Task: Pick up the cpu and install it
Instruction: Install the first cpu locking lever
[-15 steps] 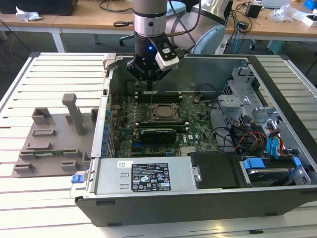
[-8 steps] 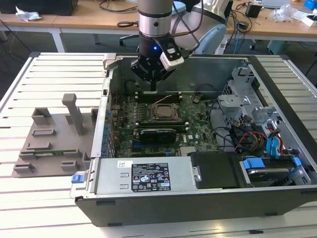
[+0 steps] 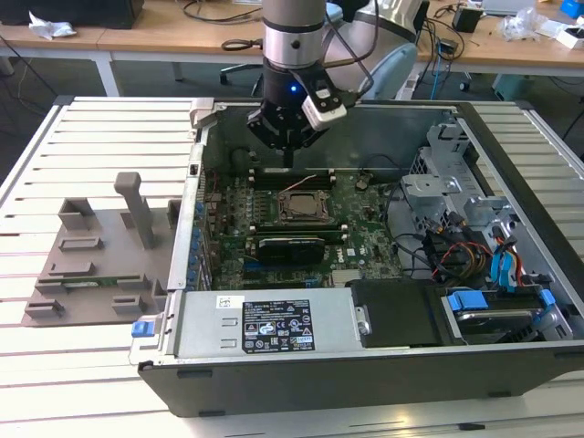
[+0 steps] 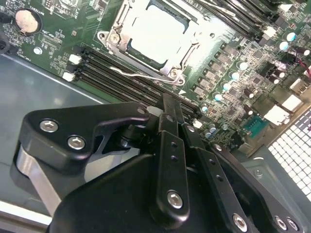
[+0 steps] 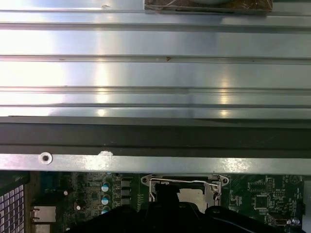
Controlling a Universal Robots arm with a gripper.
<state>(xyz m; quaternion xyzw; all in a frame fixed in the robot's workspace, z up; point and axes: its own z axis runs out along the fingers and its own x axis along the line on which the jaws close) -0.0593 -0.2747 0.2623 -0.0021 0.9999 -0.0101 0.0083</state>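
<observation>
Since the cpu (image 4: 156,34) lies flat inside the socket (image 4: 114,36) in the second wrist view, its pale metal top showing within the frame, the picking and placing look done. Whether the lever (image 4: 141,74) beside the frame is latched cannot be told, so locking down may be what is left.

From the exterior view's left, a grey fixture (image 3: 91,260) with an upright post sits on the slatted metal table (image 3: 100,119), and nothing chip-like rests on it. Next comes the open case (image 3: 365,374), lying on its side, with a labelled power supply (image 3: 265,324) along its near edge. Midway in the case is the green board (image 3: 365,214), with the socket and cpu (image 3: 304,206) at its centre and a black card (image 3: 290,246) just in front. The gripper (image 3: 288,157) hangs over the board's far edge, near the socket but apart from it. In the second wrist view the gripper (image 4: 175,104) has its fingers drawn together with nothing between them. Further right are a drive cage (image 3: 438,196), coloured cables (image 3: 465,255) and blue latches (image 3: 470,301).

Behind the table stand wooden desks (image 3: 164,36) strewn with cords and small gear.
</observation>
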